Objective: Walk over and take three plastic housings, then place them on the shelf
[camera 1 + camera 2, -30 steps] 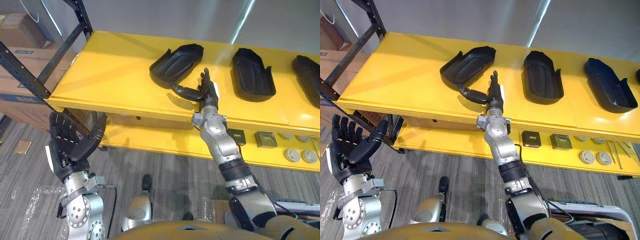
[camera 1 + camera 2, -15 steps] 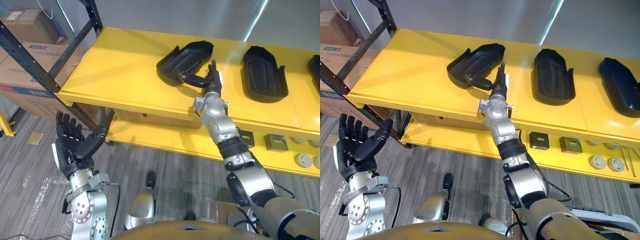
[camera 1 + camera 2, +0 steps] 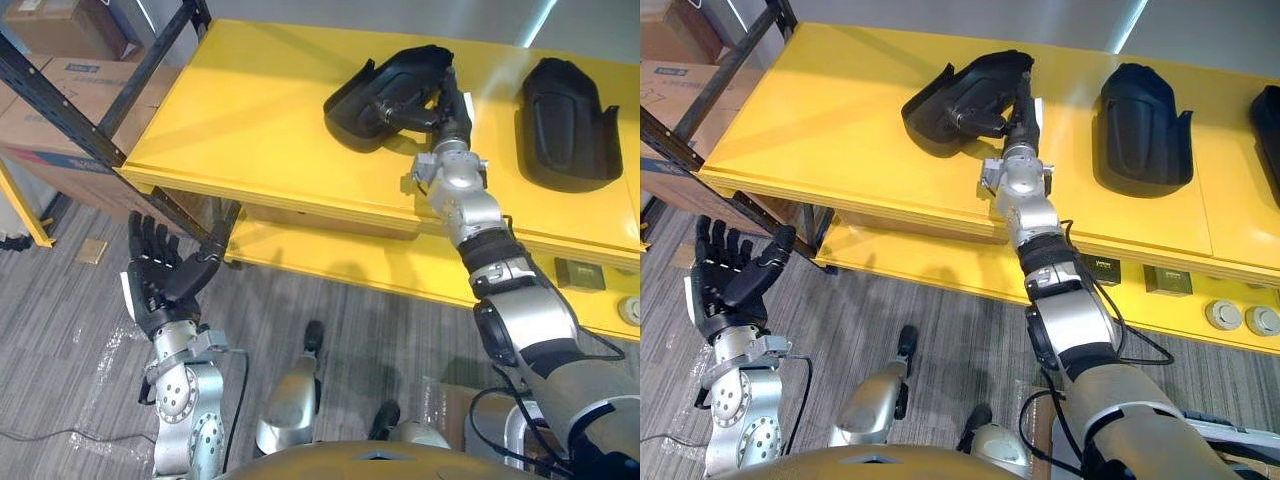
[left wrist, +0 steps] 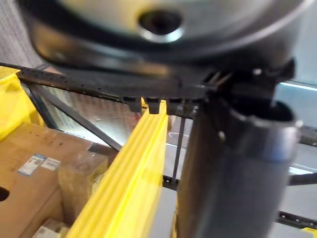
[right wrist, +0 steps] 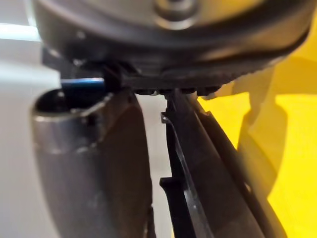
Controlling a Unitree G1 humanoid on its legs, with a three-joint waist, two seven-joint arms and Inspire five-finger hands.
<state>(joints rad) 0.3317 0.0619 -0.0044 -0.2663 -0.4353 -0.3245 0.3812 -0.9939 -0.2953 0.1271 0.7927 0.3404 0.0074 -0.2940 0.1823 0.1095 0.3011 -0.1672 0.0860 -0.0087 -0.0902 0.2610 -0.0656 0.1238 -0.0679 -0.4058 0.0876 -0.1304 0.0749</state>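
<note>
Black plastic housing (image 3: 372,95) lies leftmost on the yellow shelf (image 3: 250,120); the right hand (image 3: 453,112) is open around its right wall, thumb inside, fingers outside; a second housing (image 3: 565,120) lies further right; the left hand (image 3: 160,285) hangs low at the near left, fingers spread.

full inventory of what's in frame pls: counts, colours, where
plastic housings: three, black, on the shelf's top board: leftmost housing, middle housing, third housing at the right edge
shelf: one, yellow boards
rack frame: one, black, at the shelf's left end
square parts: two, dark, lower board
round parts: two, grey, lower board, further right
cardboard boxes: at least two, brown, left of the shelf
floor: grey carpet
left hand: dark, open, low at left, below the boards
right hand: dark, open around the leftmost housing's wall, thumb inside
</note>
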